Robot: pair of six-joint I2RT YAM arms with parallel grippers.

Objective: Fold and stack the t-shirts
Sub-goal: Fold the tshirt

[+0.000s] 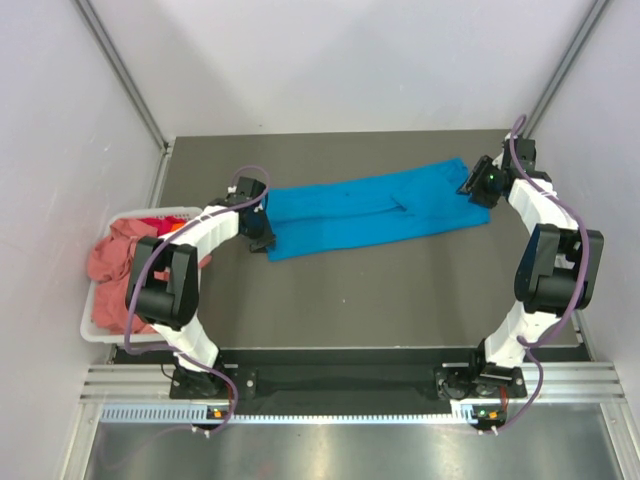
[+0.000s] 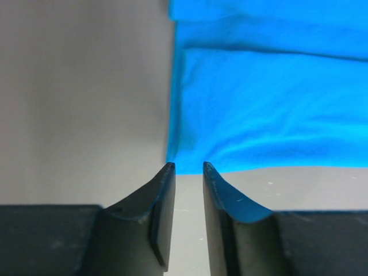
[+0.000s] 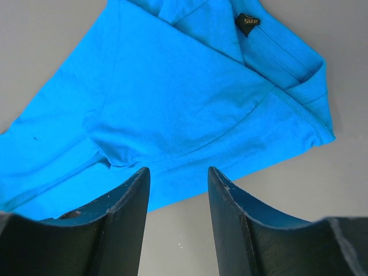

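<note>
1. At the left gripper [image 2: 188,167]: parted by a narrow slit, gripping nothing, with bare table [image 1: 400,290] showing through the gap.
2. Just past those tips: the near left corner of the blue shirt [image 1: 375,210], close to the gripper but not between its jaws.
3. At the right gripper [image 3: 178,172]: spread wider, likewise empty, hanging over the near edge of the shirt's right end.
4. Beyond the right tips: the neck end, with a black label [image 3: 248,22] reading "Size" and a folded-in flap lying on top.
5. Across the far half of the table: the blue shirt folded into a long strip, flat, running left to right, its right end a little farther away than its left.
6. Off the table's left edge: a white basket [image 1: 88,322] holding a crumpled pink shirt [image 1: 110,260], with bits of red cloth [image 1: 152,224] and orange cloth [image 1: 174,228] at its far side.
</note>
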